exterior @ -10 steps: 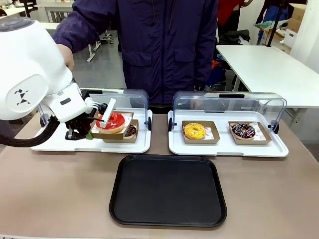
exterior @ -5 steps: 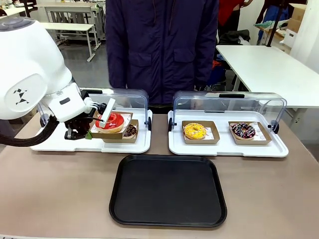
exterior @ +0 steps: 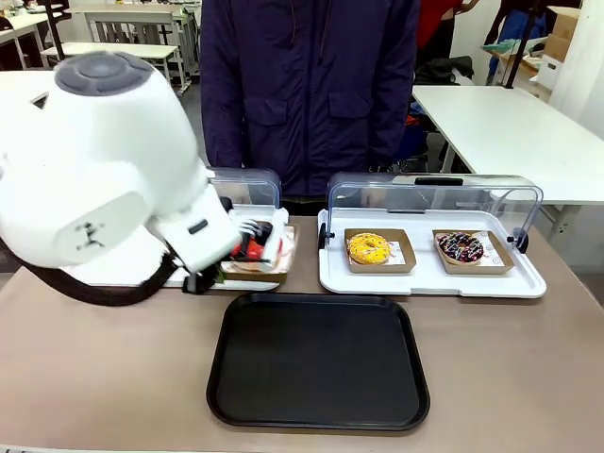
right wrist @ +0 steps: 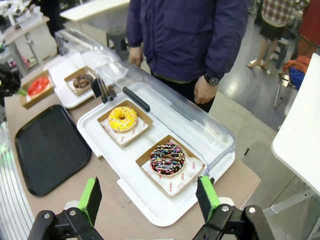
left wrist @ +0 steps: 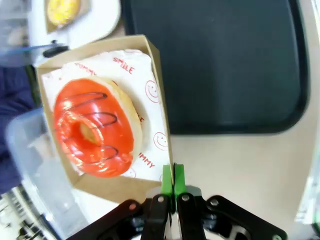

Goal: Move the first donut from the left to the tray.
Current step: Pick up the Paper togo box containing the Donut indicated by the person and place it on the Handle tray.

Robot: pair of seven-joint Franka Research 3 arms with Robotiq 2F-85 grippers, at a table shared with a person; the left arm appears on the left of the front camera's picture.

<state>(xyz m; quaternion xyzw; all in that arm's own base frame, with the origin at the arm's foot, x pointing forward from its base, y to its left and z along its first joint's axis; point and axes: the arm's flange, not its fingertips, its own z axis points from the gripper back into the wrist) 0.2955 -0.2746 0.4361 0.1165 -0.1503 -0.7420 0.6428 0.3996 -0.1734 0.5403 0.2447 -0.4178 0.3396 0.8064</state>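
Note:
The red glazed donut lies in its brown cardboard holder with white paper. My left gripper is shut on the holder's near edge, green pads pinched together. It carries the red donut off the table, at the right end of the left white tray, just behind the black tray's far left corner. The black tray lies flat at the table's middle front, and the left wrist view has this tray beside the holder. My right gripper hangs open short of the right white tray.
The right white tray, lid open, holds a yellow donut and a sprinkled chocolate donut. A chocolate donut stays on the left white tray. My bulky left arm covers the table's left. A person stands at the far side.
My left arm swung right with the red donut in its holder, from over the left white tray to that tray's right end near the black tray. The person's hand drew back.

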